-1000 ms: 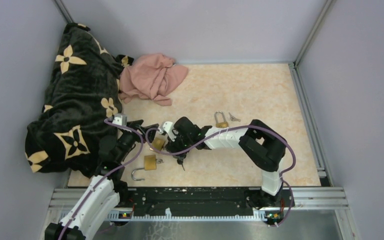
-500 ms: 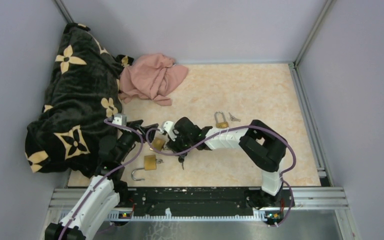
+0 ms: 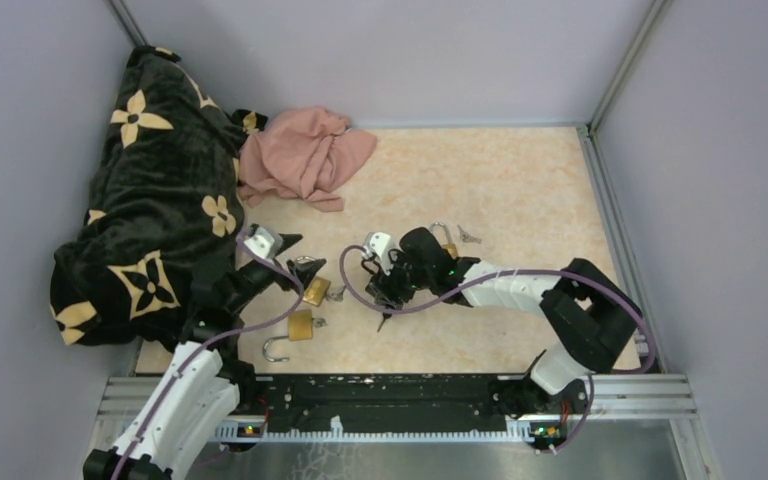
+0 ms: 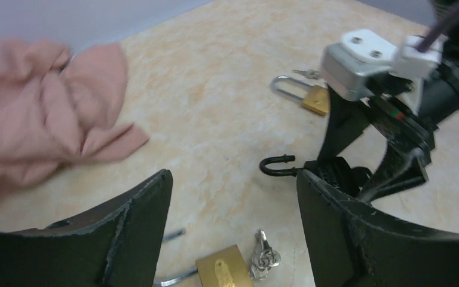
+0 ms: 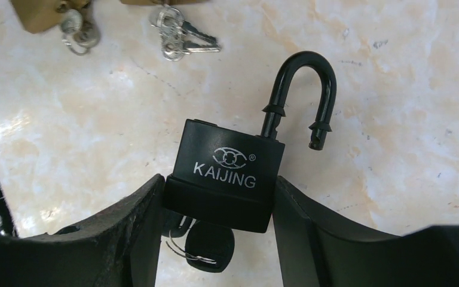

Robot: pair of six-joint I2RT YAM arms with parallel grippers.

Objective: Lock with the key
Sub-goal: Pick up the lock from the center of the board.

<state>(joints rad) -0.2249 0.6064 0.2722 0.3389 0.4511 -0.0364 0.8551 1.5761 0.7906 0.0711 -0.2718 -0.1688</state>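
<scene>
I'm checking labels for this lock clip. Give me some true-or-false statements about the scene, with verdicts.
1. The right gripper is clamped on the black metal padlock's body. True.
2. That padlock's curved black shackle is pushed shut. False: it stands open, one end free.
3. The left gripper holds a brass lock. False: its jaws stand open and empty; the square brass padlock lies loose.
4. A black-headed key shows beneath the black padlock's body. True.

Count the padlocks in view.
4. Black padlock: in the right gripper. Near brass padlock and middle brass padlock: by the left gripper. Far brass padlock: behind the right arm, beside keys. The blanket could hide others.
</scene>
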